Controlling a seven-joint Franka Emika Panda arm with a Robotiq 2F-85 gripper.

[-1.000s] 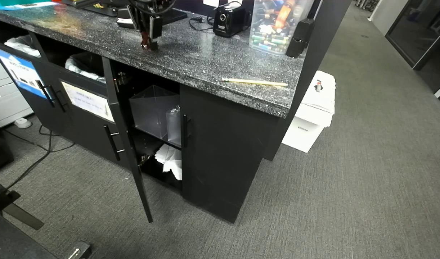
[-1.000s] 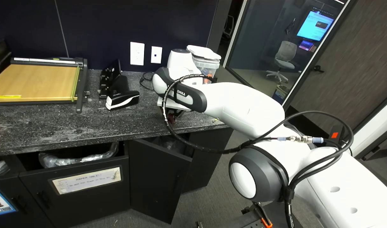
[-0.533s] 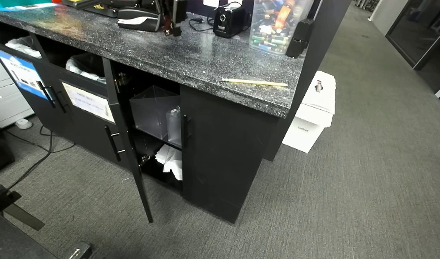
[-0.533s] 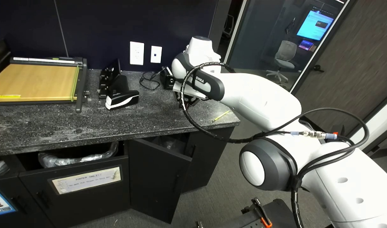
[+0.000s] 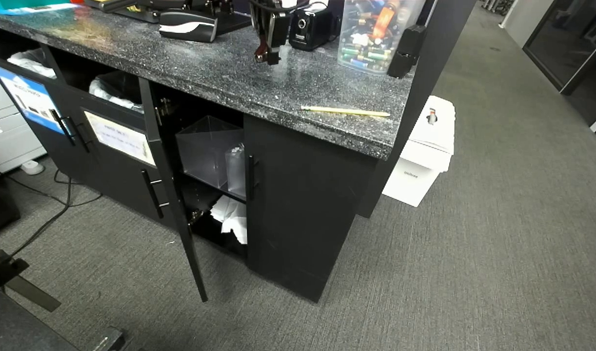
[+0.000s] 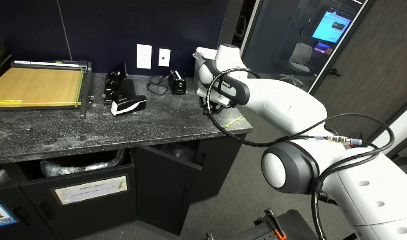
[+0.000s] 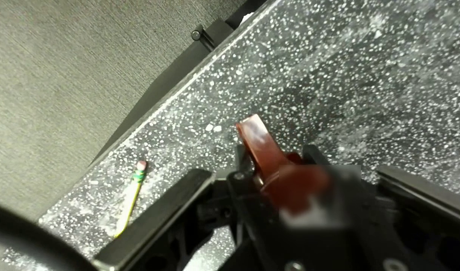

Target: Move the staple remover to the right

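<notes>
Holding staple remover (image 7: 263, 146) btwn jaws, over cntrtop (image 5: 225, 70).

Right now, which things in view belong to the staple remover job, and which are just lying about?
Part of the job:
staple remover, dark red
gripper, closed on it

Just lying about:
yellow pencil
black-and-white item, perhaps a stapler
corded black box, perhaps a pencil sharpener
paper trimmer
clear tub with small things inside
</notes>
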